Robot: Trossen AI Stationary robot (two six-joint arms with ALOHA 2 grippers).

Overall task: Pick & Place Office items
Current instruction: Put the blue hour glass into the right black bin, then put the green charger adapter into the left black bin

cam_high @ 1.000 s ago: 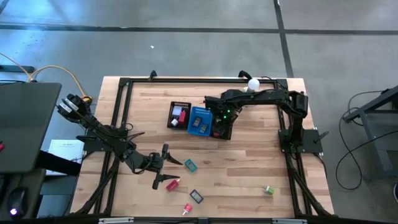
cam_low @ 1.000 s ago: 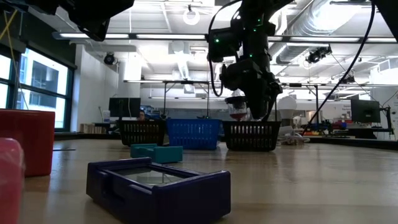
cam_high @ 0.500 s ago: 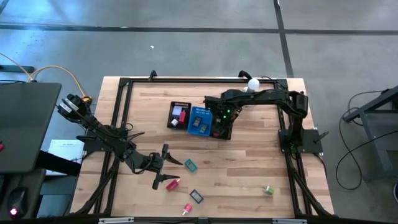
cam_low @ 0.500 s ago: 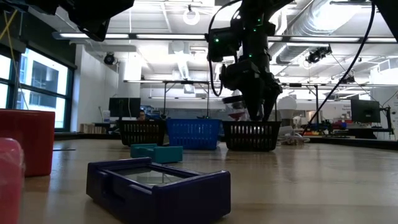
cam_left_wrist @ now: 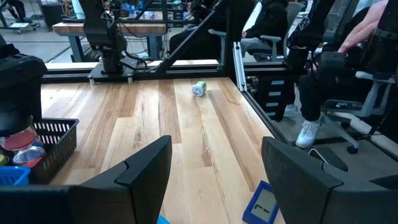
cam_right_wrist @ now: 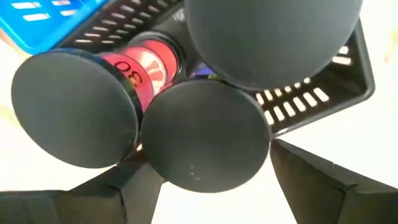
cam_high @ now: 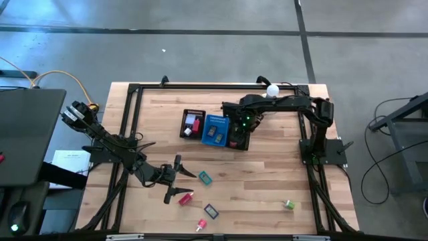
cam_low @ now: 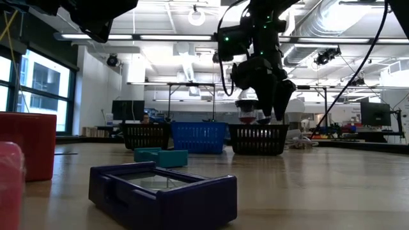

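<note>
The right gripper (cam_low: 265, 112) has been lifting and spreading open, leaving the red sand timer standing just below in the tray (cam_high: 237, 142). Next it is probably needing another item; the left gripper (cam_high: 175, 175) is waiting open near the teal block (cam_high: 204, 178).

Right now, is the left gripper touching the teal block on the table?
Apart. The high view shows the left gripper short of the teal block, bare wood between them; the left wrist view shows open fingers holding nothing.

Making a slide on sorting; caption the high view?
Right gripper over the mesh tray, left gripper waiting open near scattered office items.
</note>
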